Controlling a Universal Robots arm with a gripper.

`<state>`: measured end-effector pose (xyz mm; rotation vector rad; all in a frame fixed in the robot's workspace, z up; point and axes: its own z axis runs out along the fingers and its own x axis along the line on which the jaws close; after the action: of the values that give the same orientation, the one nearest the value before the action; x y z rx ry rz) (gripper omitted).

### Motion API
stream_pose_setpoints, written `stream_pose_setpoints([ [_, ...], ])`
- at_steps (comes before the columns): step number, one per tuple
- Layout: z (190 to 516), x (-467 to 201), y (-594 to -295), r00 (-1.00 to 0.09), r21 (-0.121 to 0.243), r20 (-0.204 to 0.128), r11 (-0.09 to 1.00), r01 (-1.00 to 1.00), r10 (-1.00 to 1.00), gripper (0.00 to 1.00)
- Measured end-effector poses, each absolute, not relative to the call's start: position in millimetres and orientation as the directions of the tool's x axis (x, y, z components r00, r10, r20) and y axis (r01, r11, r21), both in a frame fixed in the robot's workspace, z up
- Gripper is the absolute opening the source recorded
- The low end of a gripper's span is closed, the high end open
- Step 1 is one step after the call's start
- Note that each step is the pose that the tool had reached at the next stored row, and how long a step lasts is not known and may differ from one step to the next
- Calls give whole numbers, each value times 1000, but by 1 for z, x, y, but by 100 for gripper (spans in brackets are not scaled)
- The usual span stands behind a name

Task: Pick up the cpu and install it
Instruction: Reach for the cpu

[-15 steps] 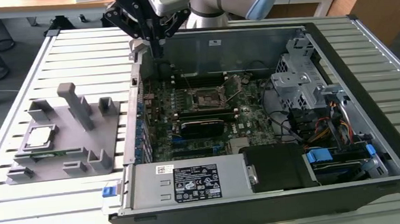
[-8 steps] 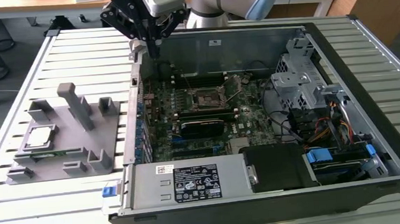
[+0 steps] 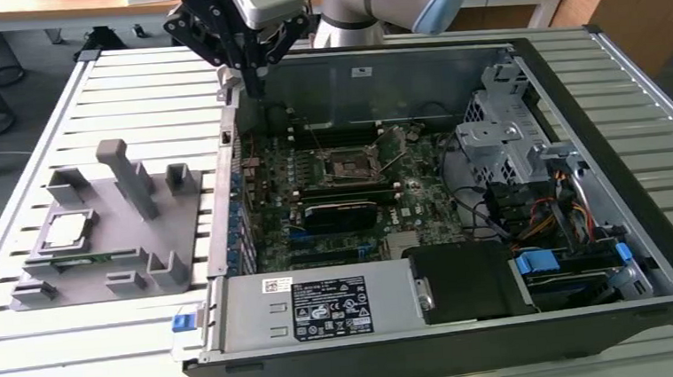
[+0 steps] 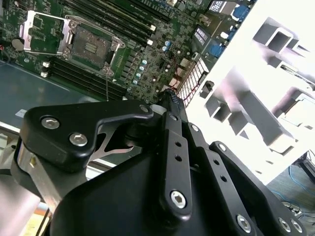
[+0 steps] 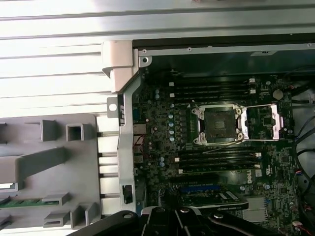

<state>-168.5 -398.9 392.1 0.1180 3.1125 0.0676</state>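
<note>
Cpu [image 3: 65, 232] install not begun, by my read: nothing done yet; pick-up and seating both left. Slatted table [image 3: 41, 369] bears an open computer case [image 3: 443, 359], motherboard [image 3: 312, 181] exposed. On the exterior view's left, just beside the case, sits a grey holder tray [image 3: 83, 295]. Gripper [image 3: 249, 88] hangs over the case's far wall, fingers together, clamped on nothing. Socket [image 5: 220, 123] mid-board is empty, w/ its metal frame [image 5: 266, 120] swung open. The cpu lies flat in a recess of the tray, silver top up, well apart from the gripper and outside the case.

Writing: big black-and-white label [image 3: 330, 306] on the PSU, small white sticker [image 3: 275, 284] near it, another sticker [image 3: 360, 71] on the far wall; print too small to read. White lettering on the board in the first wrist view, not legible.
</note>
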Motion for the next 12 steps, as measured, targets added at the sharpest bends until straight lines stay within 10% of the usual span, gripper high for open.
stream_pose_setpoints([
  [12, 392, -175, -399, -997, 44, -24, 996, 75, 76, 11],
])
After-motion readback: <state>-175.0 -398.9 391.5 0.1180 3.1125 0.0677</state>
